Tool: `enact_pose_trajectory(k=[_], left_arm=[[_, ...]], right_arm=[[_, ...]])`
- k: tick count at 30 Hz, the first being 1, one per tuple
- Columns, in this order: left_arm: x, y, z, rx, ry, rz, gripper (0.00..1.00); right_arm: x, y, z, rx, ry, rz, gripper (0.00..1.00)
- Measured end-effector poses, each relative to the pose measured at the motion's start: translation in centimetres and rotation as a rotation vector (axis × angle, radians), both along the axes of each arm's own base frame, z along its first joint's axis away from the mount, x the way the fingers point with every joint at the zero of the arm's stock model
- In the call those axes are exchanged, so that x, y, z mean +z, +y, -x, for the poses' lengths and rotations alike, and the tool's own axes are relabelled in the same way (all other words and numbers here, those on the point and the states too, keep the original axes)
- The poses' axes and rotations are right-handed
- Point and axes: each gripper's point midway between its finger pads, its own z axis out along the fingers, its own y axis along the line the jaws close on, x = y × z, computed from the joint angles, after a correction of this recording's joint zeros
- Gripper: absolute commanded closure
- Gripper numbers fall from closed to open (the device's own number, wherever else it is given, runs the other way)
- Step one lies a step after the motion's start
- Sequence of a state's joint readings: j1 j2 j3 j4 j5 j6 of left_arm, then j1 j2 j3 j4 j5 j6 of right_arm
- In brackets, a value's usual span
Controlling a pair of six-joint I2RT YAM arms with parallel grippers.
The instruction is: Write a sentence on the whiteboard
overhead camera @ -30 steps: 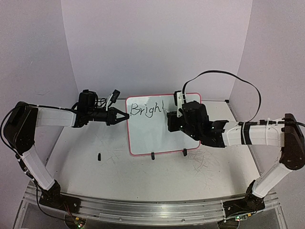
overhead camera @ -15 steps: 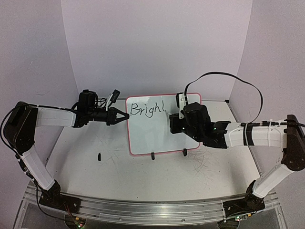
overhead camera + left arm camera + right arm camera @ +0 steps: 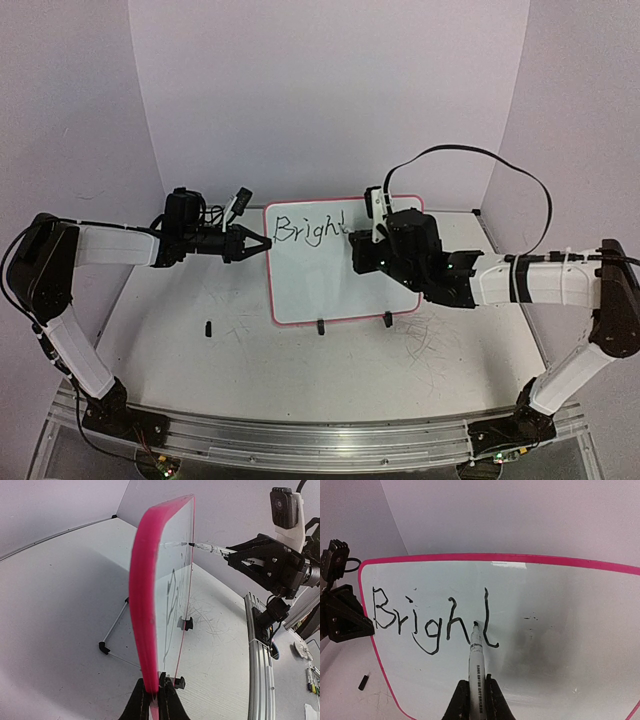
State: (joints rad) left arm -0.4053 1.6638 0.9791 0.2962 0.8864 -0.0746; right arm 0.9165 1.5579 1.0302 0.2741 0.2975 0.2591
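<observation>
We write, mid-word.
Left jaws pinch the whiteboard (image 3: 330,290), right jaws the marker (image 3: 476,655); pressing too hard could twist the board loose.

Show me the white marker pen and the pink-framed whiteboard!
white marker pen (image 3: 476,656), right wrist view, on its barrel.
pink-framed whiteboard (image 3: 141,605), left wrist view, on its pink side edge.

We see soft, even, slightly lilac light and only faint shadows on the worktop (image 3: 300,370). A small glare streak sits toward 12 o'clock on the whiteboard (image 3: 580,620); wrist views bend at their edges.
</observation>
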Motion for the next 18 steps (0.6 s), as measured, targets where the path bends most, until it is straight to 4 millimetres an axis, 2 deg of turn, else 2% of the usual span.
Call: enact_pose_trajectory(k=[8,18], left_arm=[[0.00,0.01,-0.01,0.001,0.000,0.000,1.00],[0.01,0.02,-0.02,0.002,0.002,0.000,1.00]], right_arm=[[0.14,0.32,-0.43,-0.007,-0.005,0.001,1.00],[0.08,-0.37,-0.80,-0.056,-0.006,0.013,1.00]])
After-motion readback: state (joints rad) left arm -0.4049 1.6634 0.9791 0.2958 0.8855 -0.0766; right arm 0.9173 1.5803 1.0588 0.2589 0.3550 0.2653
